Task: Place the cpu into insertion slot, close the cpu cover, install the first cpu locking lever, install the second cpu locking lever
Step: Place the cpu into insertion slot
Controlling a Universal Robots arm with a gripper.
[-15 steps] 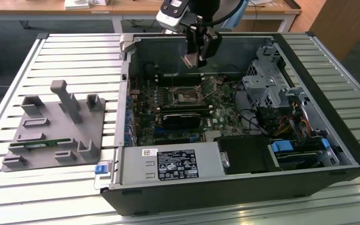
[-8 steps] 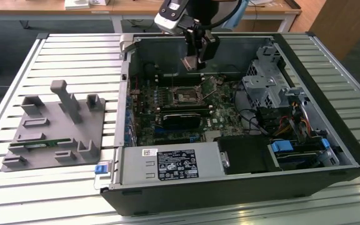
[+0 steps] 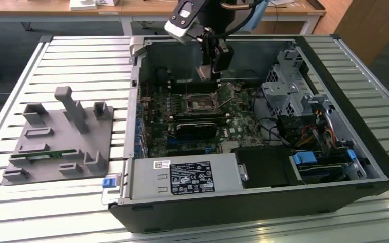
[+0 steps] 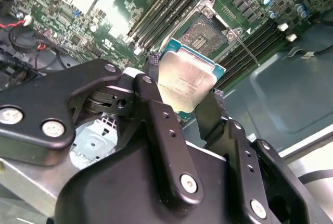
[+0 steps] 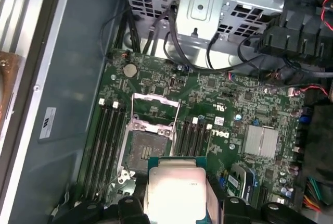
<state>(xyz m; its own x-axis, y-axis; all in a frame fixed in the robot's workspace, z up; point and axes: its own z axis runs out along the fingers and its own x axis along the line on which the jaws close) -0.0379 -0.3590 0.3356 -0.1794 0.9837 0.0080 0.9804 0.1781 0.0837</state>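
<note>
I see the cpu (image 5: 174, 187) pinched in my gripper (image 5: 176, 206), near the bare insertion slot (image 5: 143, 150), its cpu cover (image 5: 155, 110) flipped open

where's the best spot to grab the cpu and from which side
Take the cpu by two opposite thin edges, coming in edge-on so the metal face and the underside stay untouched. It is a thin flat square, so only the rim gives purchase. The end effector holds it this way now, with a finger on either edge.

cpu (image 4: 188, 78) in the hand (image 4: 186, 82), near the insertion slot (image 4: 208, 32)
</note>
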